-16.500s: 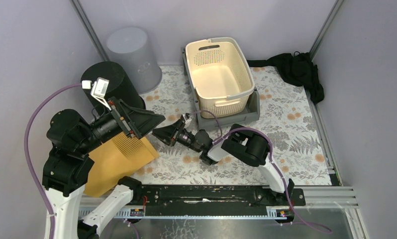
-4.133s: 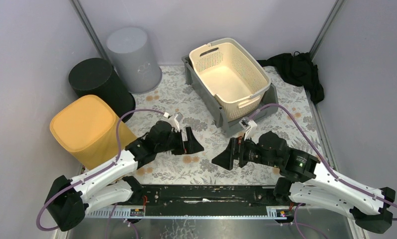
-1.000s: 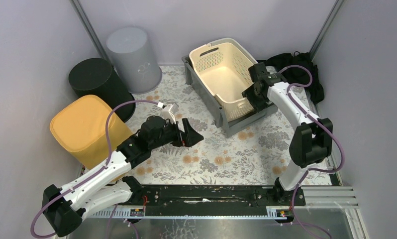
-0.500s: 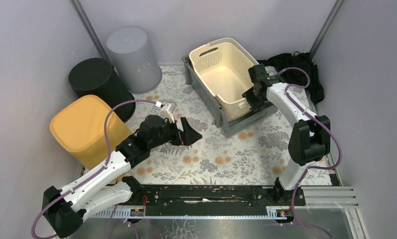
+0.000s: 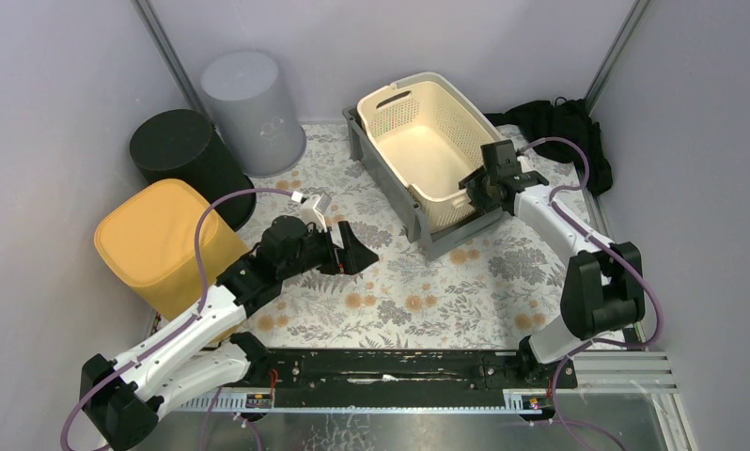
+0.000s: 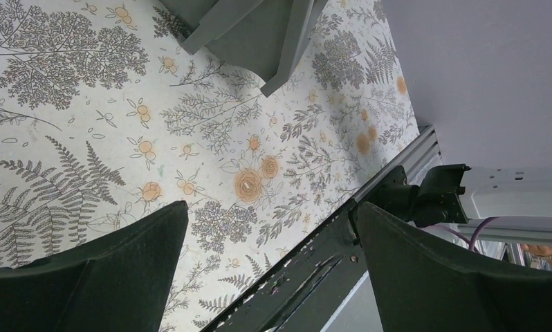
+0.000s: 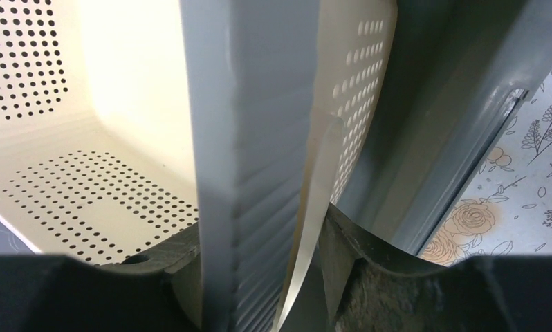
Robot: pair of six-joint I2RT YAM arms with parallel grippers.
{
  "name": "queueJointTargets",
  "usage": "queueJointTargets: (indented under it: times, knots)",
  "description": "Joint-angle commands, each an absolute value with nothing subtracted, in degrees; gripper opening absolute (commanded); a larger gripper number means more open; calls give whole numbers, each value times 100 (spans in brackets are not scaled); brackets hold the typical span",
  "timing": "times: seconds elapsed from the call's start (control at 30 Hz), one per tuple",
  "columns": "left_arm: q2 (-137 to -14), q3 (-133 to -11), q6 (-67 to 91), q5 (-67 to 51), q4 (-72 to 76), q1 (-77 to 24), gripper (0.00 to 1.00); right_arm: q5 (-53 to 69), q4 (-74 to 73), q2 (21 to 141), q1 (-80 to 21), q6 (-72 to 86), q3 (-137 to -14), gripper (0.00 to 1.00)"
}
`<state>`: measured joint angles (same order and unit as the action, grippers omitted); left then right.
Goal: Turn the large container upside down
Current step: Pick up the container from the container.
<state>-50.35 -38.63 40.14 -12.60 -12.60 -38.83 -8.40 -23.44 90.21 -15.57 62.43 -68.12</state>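
The large container is a cream perforated basket (image 5: pixel 426 141), upright and open side up, nested in a shallow grey tray (image 5: pixel 465 225) at the back of the floral mat. My right gripper (image 5: pixel 475 188) is shut on the rim of its near right corner. In the right wrist view the right gripper (image 7: pixel 259 277) has one finger inside the cream basket (image 7: pixel 107 138) and the other outside, next to the grey tray (image 7: pixel 425 124). My left gripper (image 5: pixel 357 252) hovers wide open over the mat's middle. The left gripper (image 6: pixel 270 270) holds nothing in its wrist view, with a corner of the grey tray (image 6: pixel 259 41) ahead.
Three bins stand upside down at the left: a yellow one (image 5: pixel 160 240), a black one (image 5: pixel 179 150) and a grey one (image 5: pixel 249 103). A black cloth (image 5: pixel 564 127) lies in the back right corner. Purple walls close in three sides.
The right gripper has widened and its wrist has moved well across to the basket's rim. The left arm has moved down and sideways.
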Motion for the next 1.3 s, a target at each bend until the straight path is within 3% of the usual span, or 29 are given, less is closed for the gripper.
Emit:
queueJointTargets:
  times: [0.0,0.03,0.1,0.17,0.23,0.4,0.63,0.8,0.9,1.0,1.27]
  knots:
    - [-5016,-3978,3893,-1335,-1230,-3841,100,-234,-1417,8618,-1611,5539,-6810,0]
    - [-5025,-3989,3892,-1341,-1230,-3841,100,-157,-1421,8634,-1613,5460,-6867,1]
    - [-5034,-4005,3894,-1349,-1230,-3838,100,-39,-1563,8698,-1609,5361,-7042,24]
    - [-5028,-4015,3885,-1353,-1244,-3841,100,-23,-1824,8796,-1609,5313,-7242,34]
    - [-5022,-4024,3884,-1350,-1255,-3840,100,-106,-2104,8878,-1612,5247,-7439,54]
    - [-4992,-3992,3894,-1372,-1227,-3829,100,-252,-3027,9207,-1600,5207,-8110,63]
    - [-4906,-3964,3881,-1423,-1230,-3832,100,-449,-3997,9499,-1612,5359,-9030,84]
    - [-4827,-3944,3850,-1485,-1240,-3796,100,-743,-5089,9927,-1608,5378,-9888,85]
    - [-4783,-3914,3858,-1557,-1193,-3782,100,-844,-5557,10157,-1609,5390,-10199,77]
    - [-4735,-3879,3888,-1632,-1129,-3764,100,-899,-5663,10191,-1622,5408,-10217,71]
    - [-4597,-3830,3905,-1766,-1065,-3737,100,-1235,-5941,10293,-1677,5419,-10316,69]
